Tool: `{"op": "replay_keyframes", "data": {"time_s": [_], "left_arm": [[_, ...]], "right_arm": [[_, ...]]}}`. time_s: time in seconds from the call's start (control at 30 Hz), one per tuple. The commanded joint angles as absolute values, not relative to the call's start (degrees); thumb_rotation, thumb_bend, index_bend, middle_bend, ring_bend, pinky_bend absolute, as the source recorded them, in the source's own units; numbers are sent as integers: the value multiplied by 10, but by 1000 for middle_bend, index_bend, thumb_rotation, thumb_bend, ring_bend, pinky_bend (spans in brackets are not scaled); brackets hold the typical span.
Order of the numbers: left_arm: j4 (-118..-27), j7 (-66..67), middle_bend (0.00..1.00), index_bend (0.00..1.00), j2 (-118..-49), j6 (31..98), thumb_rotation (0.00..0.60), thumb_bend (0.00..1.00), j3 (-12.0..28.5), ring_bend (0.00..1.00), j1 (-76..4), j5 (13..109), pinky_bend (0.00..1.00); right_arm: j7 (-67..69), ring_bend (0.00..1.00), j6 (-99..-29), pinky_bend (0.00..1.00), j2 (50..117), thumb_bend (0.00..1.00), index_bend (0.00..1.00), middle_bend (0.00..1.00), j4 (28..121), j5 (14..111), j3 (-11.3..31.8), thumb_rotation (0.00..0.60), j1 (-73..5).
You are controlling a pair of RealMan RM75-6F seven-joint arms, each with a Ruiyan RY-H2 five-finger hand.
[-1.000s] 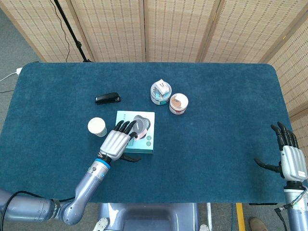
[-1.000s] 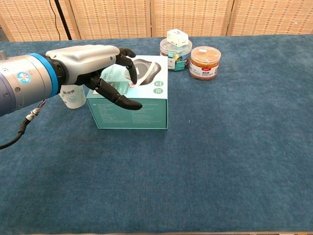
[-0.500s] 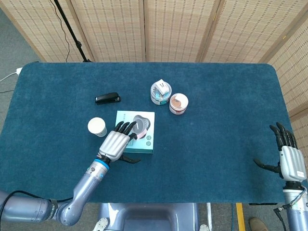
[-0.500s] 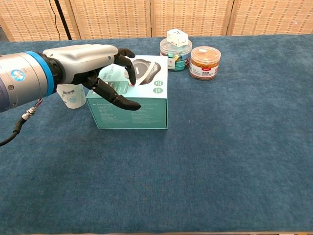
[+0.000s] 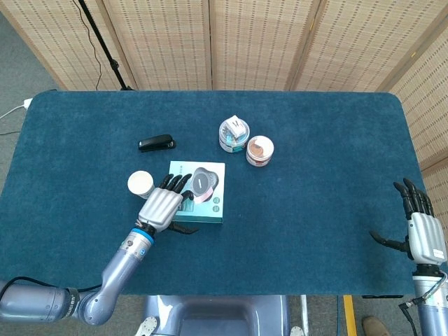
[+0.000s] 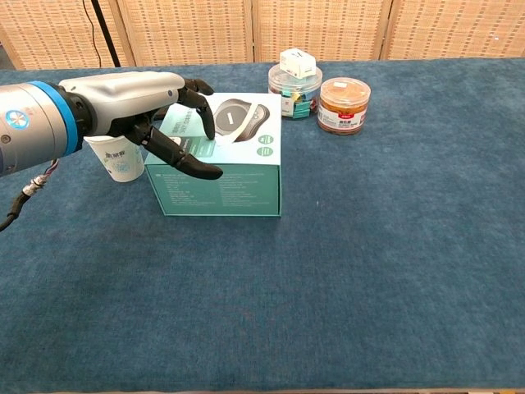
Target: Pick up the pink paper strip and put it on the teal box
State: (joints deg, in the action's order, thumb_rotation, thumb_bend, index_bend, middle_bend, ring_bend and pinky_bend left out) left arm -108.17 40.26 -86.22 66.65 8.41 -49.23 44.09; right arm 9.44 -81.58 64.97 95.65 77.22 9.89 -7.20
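The teal box [image 5: 212, 205] lies near the table's middle, also seen in the chest view as the teal box [image 6: 238, 176]. A pink paper strip [image 5: 201, 197] lies on its top, by the printed grey picture. My left hand [image 5: 162, 204] hovers at the box's left edge with fingers spread, holding nothing; its fingertips [image 6: 199, 123] reach over the box's left top and the thumb hangs in front of the box's face. In the chest view the strip is hard to make out beside the left hand [image 6: 135, 107]. My right hand [image 5: 422, 227] stays open at the table's right edge, far from the box.
A white paper cup [image 5: 141, 184] stands just left of the box, right behind my left hand, and shows as the cup [image 6: 120, 161] in the chest view. A black stapler [image 5: 156, 143] lies further back. Two round jars [image 5: 234, 134] [image 5: 260, 150] stand behind the box.
My left hand has slid back to the left, with its fingertips now away from the pink strip, which stays lying on the box. The right hand has not moved.
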Motion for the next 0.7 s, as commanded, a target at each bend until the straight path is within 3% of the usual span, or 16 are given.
{"op": "replay_keyframes", "data": {"time_s": [0.03, 0.7], "left_arm": [[-1082, 400, 0, 347, -861, 665, 281, 0, 84, 0, -493, 443, 0], [-1099, 413, 0, 348, -865, 666, 279, 0, 81, 0, -503, 437, 0]], "right_arm": [[94, 0, -816, 0, 650, 0, 73, 0, 957, 773, 99, 600, -72], [100, 0, -815, 0, 647, 0, 73, 0, 959, 772, 99, 600, -71]]}}
